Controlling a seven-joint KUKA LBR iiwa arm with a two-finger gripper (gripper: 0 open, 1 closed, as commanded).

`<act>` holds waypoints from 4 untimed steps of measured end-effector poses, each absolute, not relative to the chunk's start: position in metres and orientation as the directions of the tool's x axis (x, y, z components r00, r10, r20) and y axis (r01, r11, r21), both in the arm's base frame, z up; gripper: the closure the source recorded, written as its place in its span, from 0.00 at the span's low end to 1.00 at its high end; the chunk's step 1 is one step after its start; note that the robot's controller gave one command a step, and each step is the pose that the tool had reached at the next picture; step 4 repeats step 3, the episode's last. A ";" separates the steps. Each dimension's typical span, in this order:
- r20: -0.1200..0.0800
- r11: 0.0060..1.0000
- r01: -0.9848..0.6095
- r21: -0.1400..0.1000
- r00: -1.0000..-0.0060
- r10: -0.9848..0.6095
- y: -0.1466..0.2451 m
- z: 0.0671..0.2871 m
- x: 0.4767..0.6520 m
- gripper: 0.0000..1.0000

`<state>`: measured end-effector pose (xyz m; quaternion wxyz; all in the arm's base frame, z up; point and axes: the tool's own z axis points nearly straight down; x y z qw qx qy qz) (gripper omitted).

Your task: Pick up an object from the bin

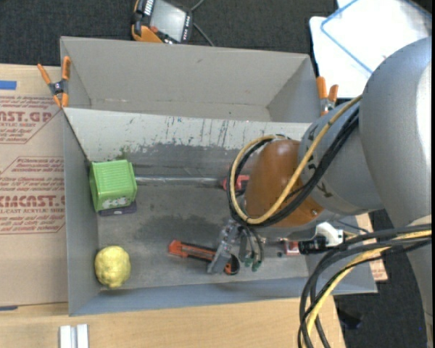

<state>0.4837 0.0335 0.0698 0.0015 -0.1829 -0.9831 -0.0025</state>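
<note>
Camera view: grey metal bin [181,71], arm [391,143] in from rt, reaching down to the bin floor at bottom-centre. Orange cover [275,183] on the wrist, w/ yellow-and-black cables [238,176] looped round it; both hide much of the wrist.

Claw [235,256] sits low, at floor level near the front wall, approx. mid-width. Claw state: can't tell whether open or closed, since its parts overlap in dark clutter.

Nearest thing: slim orange-and-black tool [191,250], lying flat, roughly along the front wall, orange end pointing lt. Its rt end meets the claw. Can't tell whether it is gripped.

Other items are well apart from the claw:
- green box [113,185] at lt wall, mid-depth, ribbed face up, sth dark under its lower edge.
- yellow lumpy ball [112,266] in front-lt corner, just beside lt wall.

Box and ball don't touch. Floor is scuffed, w/ streaks toward the back wall.
</note>
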 end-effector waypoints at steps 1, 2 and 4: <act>0.004 0.933 0.359 0.004 -0.933 0.359 0.033 0.070 0.484 1.00; 0.006 0.933 0.359 0.004 -0.933 0.359 0.034 0.078 0.483 1.00; 0.013 0.934 0.358 0.001 -0.933 0.358 0.034 0.123 0.481 1.00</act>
